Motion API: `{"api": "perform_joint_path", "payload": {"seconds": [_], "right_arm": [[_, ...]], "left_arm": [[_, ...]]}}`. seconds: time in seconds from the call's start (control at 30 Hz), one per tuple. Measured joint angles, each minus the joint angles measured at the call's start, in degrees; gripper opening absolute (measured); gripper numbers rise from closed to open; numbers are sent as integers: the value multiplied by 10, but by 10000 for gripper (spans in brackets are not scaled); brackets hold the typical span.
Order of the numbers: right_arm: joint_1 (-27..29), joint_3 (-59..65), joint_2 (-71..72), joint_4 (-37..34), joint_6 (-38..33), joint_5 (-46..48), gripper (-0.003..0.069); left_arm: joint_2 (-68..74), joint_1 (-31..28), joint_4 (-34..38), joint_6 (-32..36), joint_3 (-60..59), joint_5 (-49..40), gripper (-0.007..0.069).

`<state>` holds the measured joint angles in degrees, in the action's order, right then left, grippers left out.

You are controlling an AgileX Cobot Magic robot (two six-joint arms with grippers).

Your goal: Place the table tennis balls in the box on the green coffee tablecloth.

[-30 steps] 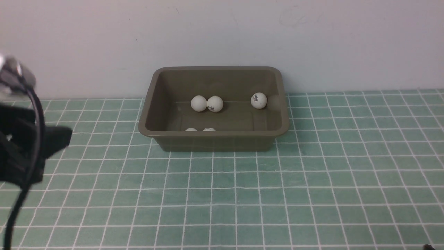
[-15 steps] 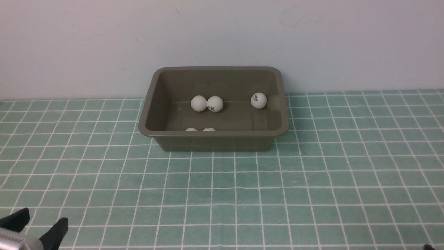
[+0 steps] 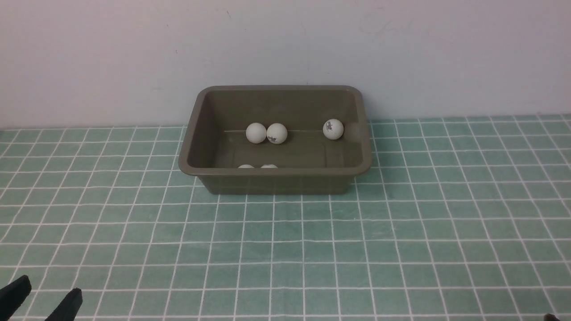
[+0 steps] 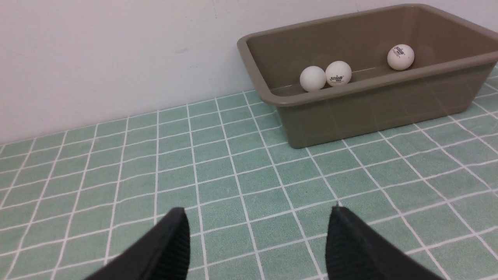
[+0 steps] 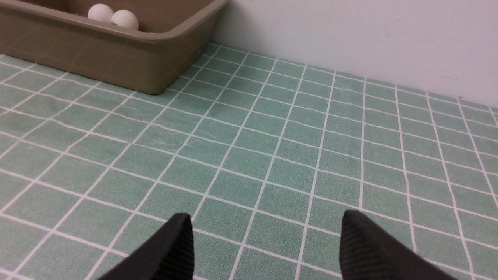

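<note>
The olive-brown box (image 3: 274,180) stands on the green coffee tablecloth (image 3: 285,245) near the back wall. Several table tennis balls lie inside: a touching pair (image 3: 256,133) at the far wall, one (image 3: 333,129) to their right, and two (image 3: 246,166) half hidden behind the near rim. My left gripper (image 3: 47,292) is open and empty at the bottom left corner, far from the box. In the left wrist view the left gripper (image 4: 258,212) hangs over bare cloth, with the box (image 4: 373,105) ahead. The right gripper (image 5: 266,216) is open and empty over cloth, and the box (image 5: 116,58) is off to one side.
A plain pale wall (image 3: 285,44) rises right behind the box. The checked cloth runs to the left, right and bottom edges of the front view. No loose ball shows on the cloth in any view.
My left arm has dropped from the middle left edge to the bottom left corner, and only its two fingertips now show. The balls and the box have stayed put.
</note>
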<state>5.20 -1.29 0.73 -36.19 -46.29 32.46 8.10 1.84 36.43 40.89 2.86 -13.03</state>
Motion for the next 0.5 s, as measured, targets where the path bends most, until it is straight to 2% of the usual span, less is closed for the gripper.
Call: {"api": "perform_joint_path", "payload": {"seconds": [0.3, 0.4, 0.5], "right_arm": [[0, 0, 0, 0, 2, 0, 461], [0, 0, 0, 0, 2, 0, 461], [0, 0, 0, 0, 2, 0, 461]], "left_arm": [[-1, 0, -11, -7, -8, 0, 426], [-14, 0, -77, -70, -20, -2, 426], [-35, 0, -166, -168, -31, -6, 426]]}}
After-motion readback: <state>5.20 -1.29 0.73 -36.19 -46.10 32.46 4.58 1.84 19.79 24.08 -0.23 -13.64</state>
